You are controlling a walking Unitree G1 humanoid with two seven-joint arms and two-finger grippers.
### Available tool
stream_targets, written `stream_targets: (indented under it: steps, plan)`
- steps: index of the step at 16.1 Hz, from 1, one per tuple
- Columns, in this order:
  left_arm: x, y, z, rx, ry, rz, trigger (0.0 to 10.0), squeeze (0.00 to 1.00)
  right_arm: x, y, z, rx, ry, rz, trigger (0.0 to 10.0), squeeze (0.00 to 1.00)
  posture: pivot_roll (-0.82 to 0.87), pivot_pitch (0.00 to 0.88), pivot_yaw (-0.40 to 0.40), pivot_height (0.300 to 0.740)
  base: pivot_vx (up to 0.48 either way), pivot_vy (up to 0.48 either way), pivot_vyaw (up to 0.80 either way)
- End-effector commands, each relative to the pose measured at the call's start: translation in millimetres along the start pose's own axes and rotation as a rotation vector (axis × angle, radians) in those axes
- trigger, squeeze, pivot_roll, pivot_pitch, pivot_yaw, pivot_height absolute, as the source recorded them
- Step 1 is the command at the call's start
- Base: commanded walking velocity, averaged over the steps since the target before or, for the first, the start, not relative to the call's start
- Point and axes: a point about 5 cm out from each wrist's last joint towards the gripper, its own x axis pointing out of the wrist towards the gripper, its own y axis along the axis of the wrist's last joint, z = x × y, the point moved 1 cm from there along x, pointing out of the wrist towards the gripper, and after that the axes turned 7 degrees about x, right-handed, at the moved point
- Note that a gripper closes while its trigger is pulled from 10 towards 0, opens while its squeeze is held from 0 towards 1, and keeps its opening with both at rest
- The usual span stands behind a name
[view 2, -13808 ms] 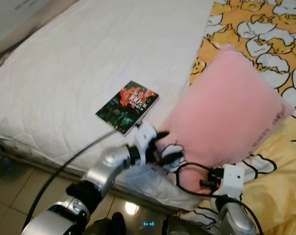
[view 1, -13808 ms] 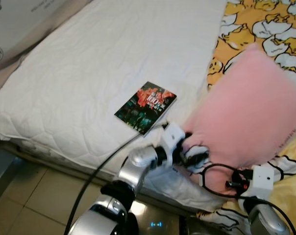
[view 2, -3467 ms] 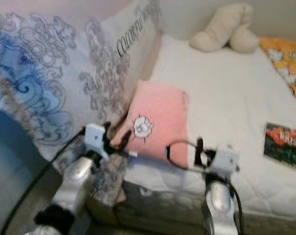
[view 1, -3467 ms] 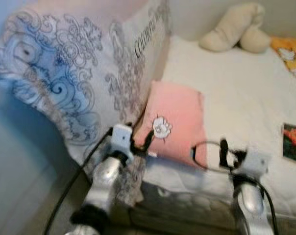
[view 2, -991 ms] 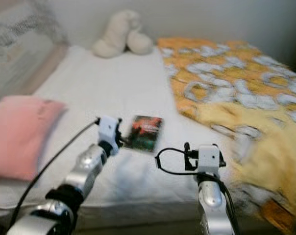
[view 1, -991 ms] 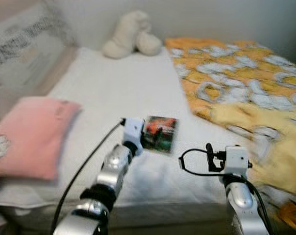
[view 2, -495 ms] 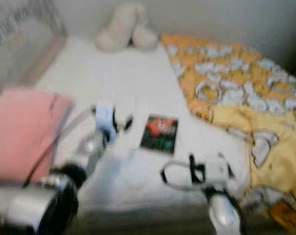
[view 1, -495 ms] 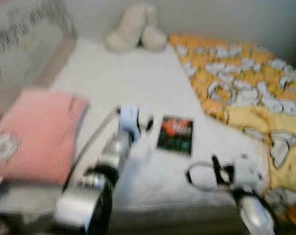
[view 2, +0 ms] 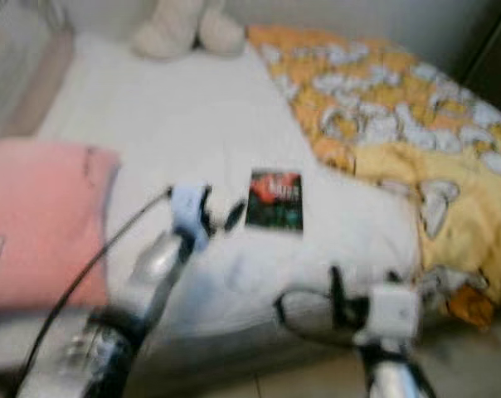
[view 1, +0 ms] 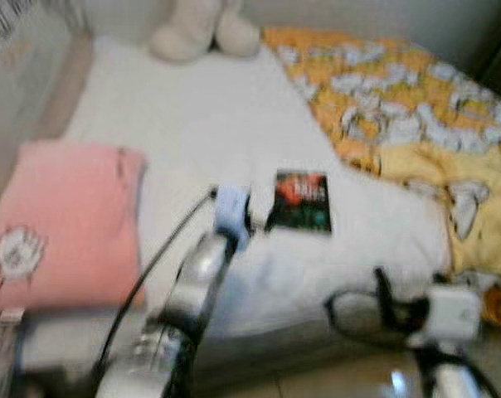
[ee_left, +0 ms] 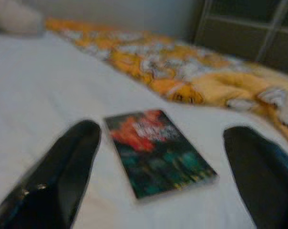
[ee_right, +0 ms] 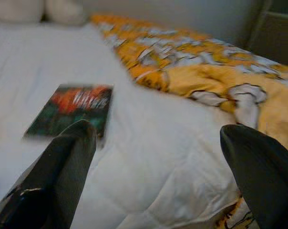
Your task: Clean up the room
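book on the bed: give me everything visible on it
The book is a thin, closed paperback lying flat, cover up, on the white mattress cover. Its cover is dark with green tones and a red-orange patch near the top; the lettering is too blurred to read. It rests near the edge of the yellow patterned blanket, apart from it. The left gripper, fingers open, hovers just short of it, not touching.

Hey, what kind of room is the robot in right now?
Most likely a bedroom: a bed with a white mattress cover, a pink pillow, a yellow patterned blanket and a cream plush toy. A book lies on the bed.
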Motion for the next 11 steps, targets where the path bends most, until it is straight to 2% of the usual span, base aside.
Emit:
stream_targets:
  steps: [1, 2, 3, 4, 5, 6, 7, 8, 11]
  plan:
    - [-31.1, 4, 6.6, 0.002, -0.035, -0.014, 10.0, 0.0, -7.4, 7, 10.3, 0.04, -0.06, 0.014, 10.0, 0.0, -0.06, 0.026, 0.059, 0.74, 0.0, 0.0, 0.0]
    - [-53.8, 0, 2.4, -0.037, -0.003, -0.027, 10.0, 0.0, -12.3, 4, 9.4, 0.043, -0.055, 0.004, 10.0, 0.0, -0.04, 0.012, 0.056, 0.74, 0.0, 0.0, 0.0]
    - [-63.4, -5, -1.7, -0.036, 0.031, -0.036, 10.0, 0.0, -14.0, 0, 9.1, 0.047, -0.048, -0.009, 10.0, 0.0, -0.04, 0.007, 0.053, 0.74, 0.0, 0.0, 0.0]
    - [-75.0, -21, -8.5, -0.09, 0.089, -0.06, 10.0, 0.0, -11.6, -15, 11.3, 0.035, -0.06, -0.053, 10.0, 0.0, 0.0, 0.0, 0.033, 0.74, 0.375, -0.262, 0.0]
    - [-75.5, -28, -9.2, -0.084, 0.103, -0.078, 10.0, 0.0, -8.3, -20, 10.4, 0.031, -0.058, -0.067, 10.0, 0.0, 0.01, 0.0, 0.033, 0.74, 0.386, -0.277, 0.0]
    - [-59.3, -35, -10.8, -0.093, 0.128, -0.119, 10.0, 0.0, 7.0, -25, 1.1, 0.007, -0.016, -0.072, 10.0, 0.0, 0.03, 0.0, 0.018, 0.74, 0.409, -0.251, 0.0]
    - [-48.2, -29, -7.8, -0.078, 0.099, -0.119, 10.0, 0.0, 15.2, -27, -2.4, 0.01, -0.005, -0.078, 10.0, 0.0, 0.03, 0.0, 0.017, 0.74, 0.409, -0.251, 0.0]
    - [-40.9, -24, -7.8, -0.079, 0.092, -0.119, 10.0, 0.0, 21.6, -26, -5.1, 0.008, 0.003, -0.073, 10.0, 0.0, 0.03, 0.0, 0.017, 0.74, 0.409, -0.247, 0.0]
    - [-28.2, -15, -5.0, -0.065, 0.067, -0.088, 10.0, 0.0, 35.2, -29, -5.7, 0.012, 0.001, -0.071, 10.0, 0.0, 0.03, 0.0, 0.02, 0.74, 0.409, -0.247, -0.78]
